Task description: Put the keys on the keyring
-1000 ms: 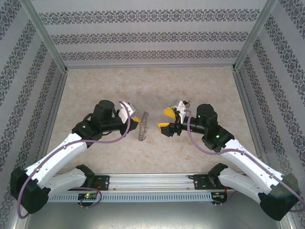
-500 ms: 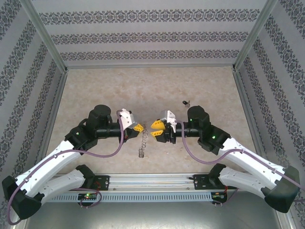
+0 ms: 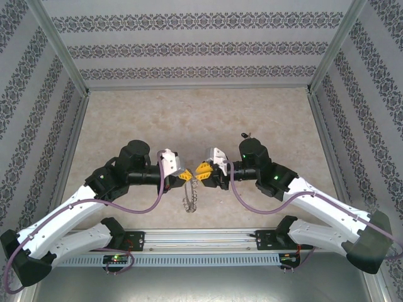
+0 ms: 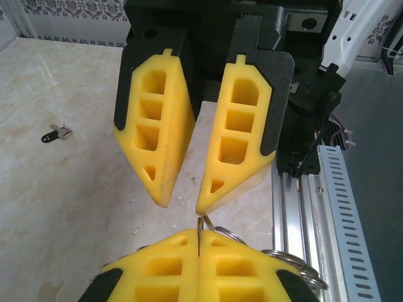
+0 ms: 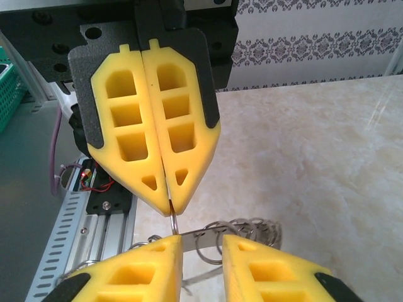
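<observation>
Grey metal keyring, a flat band fringed with wire loops: held on edge between the two arms, toward the near side of the table. Holder: left gripper, yellow fingers clenched together on a thin wire at the ring's top. Opposite, tip to tip: right gripper, fingers parted astride the ring's upper edge, pinching nothing; contact cannot be told. Loose item: key, dark head, silvery blade, lying flat on the marbled tabletop, far and right of both grippers, well apart from the ring.
</observation>
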Robot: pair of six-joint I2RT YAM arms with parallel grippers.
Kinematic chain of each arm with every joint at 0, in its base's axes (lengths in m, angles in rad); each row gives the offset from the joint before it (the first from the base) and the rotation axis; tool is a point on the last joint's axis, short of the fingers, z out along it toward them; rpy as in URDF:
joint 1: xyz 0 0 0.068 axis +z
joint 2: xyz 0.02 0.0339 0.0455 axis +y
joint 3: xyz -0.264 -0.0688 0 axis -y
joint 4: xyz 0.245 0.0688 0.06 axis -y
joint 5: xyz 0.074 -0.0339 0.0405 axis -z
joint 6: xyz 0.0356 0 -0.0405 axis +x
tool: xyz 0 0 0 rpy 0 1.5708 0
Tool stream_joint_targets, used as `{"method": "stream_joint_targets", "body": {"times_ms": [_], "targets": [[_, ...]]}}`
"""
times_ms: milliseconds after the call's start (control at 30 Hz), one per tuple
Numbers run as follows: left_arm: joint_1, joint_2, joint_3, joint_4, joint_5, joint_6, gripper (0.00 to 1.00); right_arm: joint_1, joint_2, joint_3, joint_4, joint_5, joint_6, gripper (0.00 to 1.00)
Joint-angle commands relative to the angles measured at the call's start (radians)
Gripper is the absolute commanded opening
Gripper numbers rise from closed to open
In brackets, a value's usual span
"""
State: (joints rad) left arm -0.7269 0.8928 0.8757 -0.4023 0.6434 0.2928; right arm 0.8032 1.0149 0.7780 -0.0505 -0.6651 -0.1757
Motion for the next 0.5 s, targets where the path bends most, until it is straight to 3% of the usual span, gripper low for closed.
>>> {"method": "stream_joint_targets", "body": {"times_ms": [0,467], "targets": [[-0.016,0.004,0.039,-0.005,-0.004,0.032,0.00,0.013,0.006,0.033,-0.001,-0.041,-0.025,0.23],[-0.023,0.004,0.043,-0.006,-0.013,0.038,0.00,0.023,0.027,0.036,-0.017,-0.058,-0.029,0.26]]}}
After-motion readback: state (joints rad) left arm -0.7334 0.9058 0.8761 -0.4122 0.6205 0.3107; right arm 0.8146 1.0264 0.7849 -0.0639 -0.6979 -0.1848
